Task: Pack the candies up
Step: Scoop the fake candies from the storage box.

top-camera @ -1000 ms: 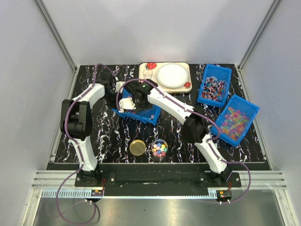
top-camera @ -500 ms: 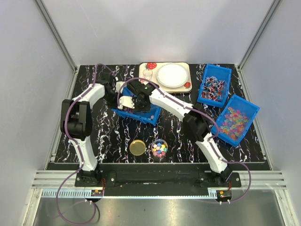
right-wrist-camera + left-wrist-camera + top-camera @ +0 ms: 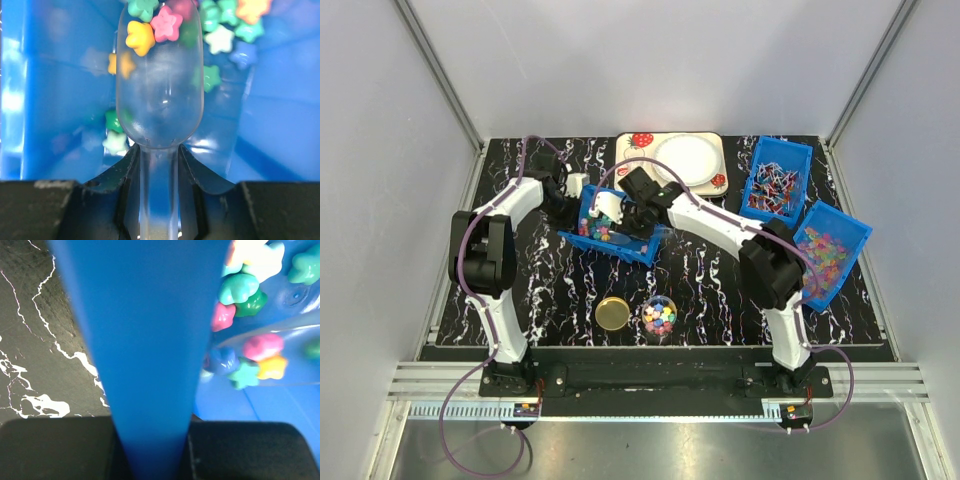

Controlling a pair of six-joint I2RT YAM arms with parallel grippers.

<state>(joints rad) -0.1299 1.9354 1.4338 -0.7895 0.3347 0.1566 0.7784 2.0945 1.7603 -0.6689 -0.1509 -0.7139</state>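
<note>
The left pincer (image 3: 152, 450) clamps the blue bin (image 3: 140, 315) by its wall. The right pincer (image 3: 159, 200) grips the clear scoop (image 3: 159, 90), whose bowl sits among the star-shaped candies (image 3: 167, 22).

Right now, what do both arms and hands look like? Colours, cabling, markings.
Both arms match: left arm and right arm have white links, bulky black joints and a purple cable running up each. The left hand and right hand show black, blocky fingers. No readable markings.

Bin (image 3: 140, 340): smooth blue plastic. Scoop (image 3: 159, 75): clear glossy plastic. Candies (image 3: 167, 22) look opaque, smooth. Tabletop (image 3: 710, 290): black marble-look, low sheen.
</note>
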